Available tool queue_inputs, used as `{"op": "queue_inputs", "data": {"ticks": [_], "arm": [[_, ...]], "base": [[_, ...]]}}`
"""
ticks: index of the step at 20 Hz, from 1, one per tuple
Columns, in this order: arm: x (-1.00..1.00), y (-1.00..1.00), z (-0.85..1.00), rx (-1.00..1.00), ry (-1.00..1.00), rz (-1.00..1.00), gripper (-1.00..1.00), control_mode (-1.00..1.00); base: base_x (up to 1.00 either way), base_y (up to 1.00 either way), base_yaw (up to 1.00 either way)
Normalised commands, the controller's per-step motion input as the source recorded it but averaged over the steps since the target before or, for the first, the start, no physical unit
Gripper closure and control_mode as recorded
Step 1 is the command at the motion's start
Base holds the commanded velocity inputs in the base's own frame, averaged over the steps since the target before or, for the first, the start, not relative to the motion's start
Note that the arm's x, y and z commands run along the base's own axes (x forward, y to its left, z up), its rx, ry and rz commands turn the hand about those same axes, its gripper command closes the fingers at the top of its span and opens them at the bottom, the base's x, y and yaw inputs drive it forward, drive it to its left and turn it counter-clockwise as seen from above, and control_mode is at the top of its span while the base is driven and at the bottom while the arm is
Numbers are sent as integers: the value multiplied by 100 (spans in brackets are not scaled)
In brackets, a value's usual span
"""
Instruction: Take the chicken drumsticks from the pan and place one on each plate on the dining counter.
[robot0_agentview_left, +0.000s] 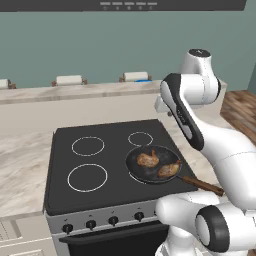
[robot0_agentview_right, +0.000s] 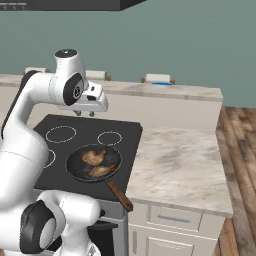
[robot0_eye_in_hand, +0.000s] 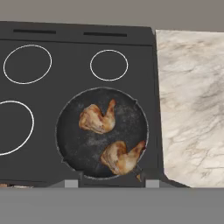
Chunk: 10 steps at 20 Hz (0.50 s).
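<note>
Pincer (robot0_eye_in_hand: 109, 183): tips barely visible, seemingly apart, empty | two drumsticks (robot0_eye_in_hand: 97, 118) in pan (robot0_eye_in_hand: 74, 140)

A rendered home kitchen.
A black stove (robot0_agentview_left: 107, 162) is sitting in a marbled worktop (robot0_agentview_right: 180, 165), stools (robot0_agentview_left: 69, 80) lining the dining counter (robot0_agentview_left: 75, 92).

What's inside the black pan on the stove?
Two chicken drumsticks lie side by side in the pan. The pan bottom underneath them is bare.
</note>
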Motion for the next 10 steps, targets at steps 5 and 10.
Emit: {"op": "queue_inputs", "data": {"ticks": [5,10], "arm": [[-1,0,-7,0,2,0,-100,-100],[1,-3,-27,0,6,0,-100,-100]], "base": [[0,0,0],[0,0,0]]}}
